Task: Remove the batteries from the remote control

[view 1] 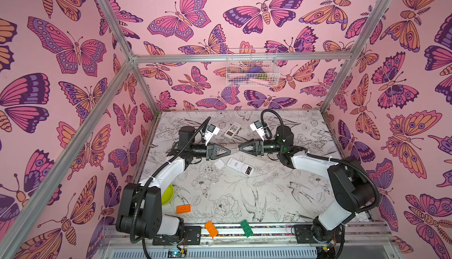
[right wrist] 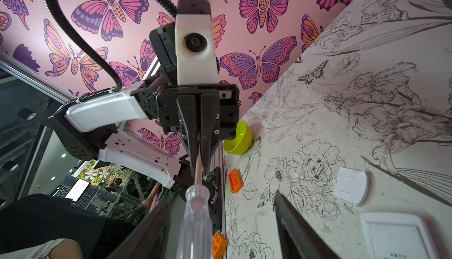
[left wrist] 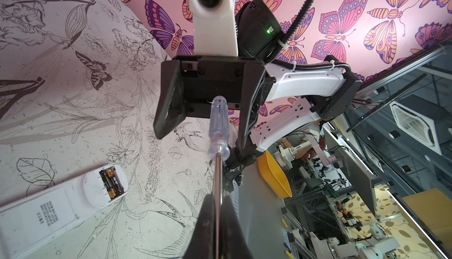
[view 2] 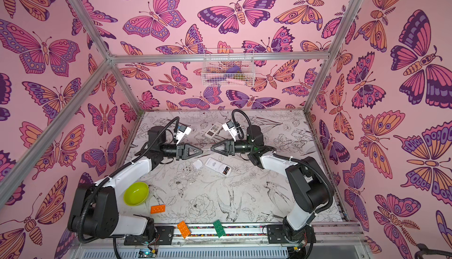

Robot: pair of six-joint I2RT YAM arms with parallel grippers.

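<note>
While the batteries [left wrist: 111, 183] sit in the uncovered remote [left wrist: 49, 213] on the counter [left wrist: 73, 128], cover [right wrist: 349, 186] beside it, none unloaded, my left gripper [right wrist: 198, 146] clamps the screwdriver [left wrist: 217, 123] shaft and my right gripper [view 1: 241, 147] stands, jaws apart, around its handle.

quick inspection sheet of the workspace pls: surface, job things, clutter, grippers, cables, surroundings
surface: floral-print table, lightly speckled
job's things: remote lies back up, cover off beside it, batteries in their bay; second remote further back
clutter: green bowl, two orange bricks, green brick
grippers: left gripper shut on screwdriver shaft; right gripper open around its handle
cables: black conduit along each arm
surroundings: butterfly walls, wire basket on back wall
</note>
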